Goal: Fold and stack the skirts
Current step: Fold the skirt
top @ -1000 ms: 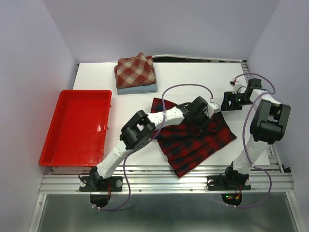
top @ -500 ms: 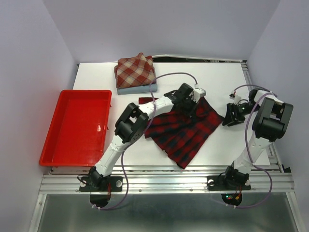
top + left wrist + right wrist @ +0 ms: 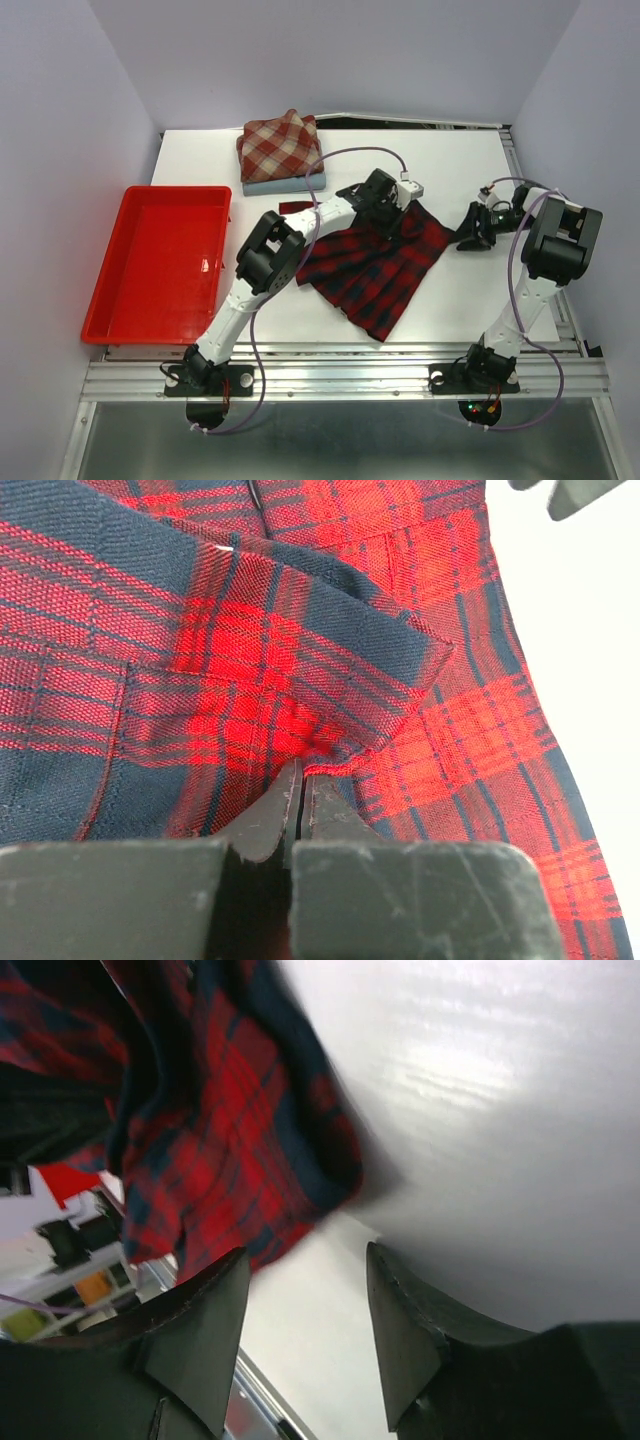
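Note:
The red and navy plaid skirt (image 3: 375, 268) lies partly folded in the middle of the table. My left gripper (image 3: 392, 212) sits at its far edge, shut on a pinched fold of the plaid cloth (image 3: 330, 680), fingertips (image 3: 285, 780) pressed together. My right gripper (image 3: 468, 238) hovers low just off the skirt's right corner, open with only bare table between its fingers (image 3: 405, 1320); the plaid skirt (image 3: 230, 1140) lies just ahead of it. The brick-red and cream check skirt (image 3: 281, 146) lies folded on the light blue skirt (image 3: 290, 184) at the back.
A red plastic tray (image 3: 120, 300) stands on the left side of the table. The metal rail (image 3: 350, 375) runs along the near edge. White walls close in the back and both sides.
My left gripper has pulled the plaid skirt's far edge left and back, bunching the cloth into a smaller shape. My right gripper dropped toward the skirt's right corner, its jaws narrowing a little.

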Tool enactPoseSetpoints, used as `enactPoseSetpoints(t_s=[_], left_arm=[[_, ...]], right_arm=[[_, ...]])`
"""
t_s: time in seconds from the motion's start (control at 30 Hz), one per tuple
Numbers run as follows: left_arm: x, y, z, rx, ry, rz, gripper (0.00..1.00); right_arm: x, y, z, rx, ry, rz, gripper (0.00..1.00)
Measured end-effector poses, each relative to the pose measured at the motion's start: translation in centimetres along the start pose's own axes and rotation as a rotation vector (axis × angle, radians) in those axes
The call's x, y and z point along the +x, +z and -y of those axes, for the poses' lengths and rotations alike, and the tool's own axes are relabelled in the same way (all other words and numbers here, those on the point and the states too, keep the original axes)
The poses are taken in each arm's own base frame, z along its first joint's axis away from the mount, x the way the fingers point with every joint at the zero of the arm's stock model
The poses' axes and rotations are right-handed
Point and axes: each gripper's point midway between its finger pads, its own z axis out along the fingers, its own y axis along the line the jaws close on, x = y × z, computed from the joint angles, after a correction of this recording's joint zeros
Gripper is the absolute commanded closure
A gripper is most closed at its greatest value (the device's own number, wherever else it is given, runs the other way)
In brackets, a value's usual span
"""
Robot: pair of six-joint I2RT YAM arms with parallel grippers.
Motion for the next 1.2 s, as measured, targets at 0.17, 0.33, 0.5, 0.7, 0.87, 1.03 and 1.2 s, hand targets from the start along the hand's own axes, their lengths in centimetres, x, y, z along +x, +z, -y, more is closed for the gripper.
enactPoseSetpoints(t_s=[0.17,0.33,0.5,0.7,0.87,1.03,1.2], left_arm=[[-0.2,-0.2,0.4,0.012,-0.075,0.003,1.00],[-1.2,-0.8,0.9,-0.015,-0.208,0.024,1.00],[-2.6,-1.8,1.6,-0.052,-0.274,0.058,1.00],[-4.0,-2.5,2.5,-0.113,-0.364,0.086,1.00],[-5.0,-2.6,3.7,-0.144,-0.415,0.105,1.00],[-6.5,-2.4,5.5,-0.149,-0.445,0.137,1.00],[-6.6,-1.1,6.3,-0.140,-0.464,0.143,1.00]], right_arm=[[-0.4,1.3,0.0,-0.021,0.059,0.055,0.52],[-0.3,2.2,-0.5,-0.042,0.090,0.089,0.62],[-0.3,3.1,-0.3,-0.049,0.100,0.118,0.85],[0.6,3.4,-0.5,-0.044,0.090,0.167,0.99],[1.3,3.3,-0.6,-0.031,0.077,0.203,0.99],[1.4,3.4,-0.8,-0.031,0.079,0.223,0.99],[1.4,3.4,-0.9,-0.033,0.093,0.234,0.99]])
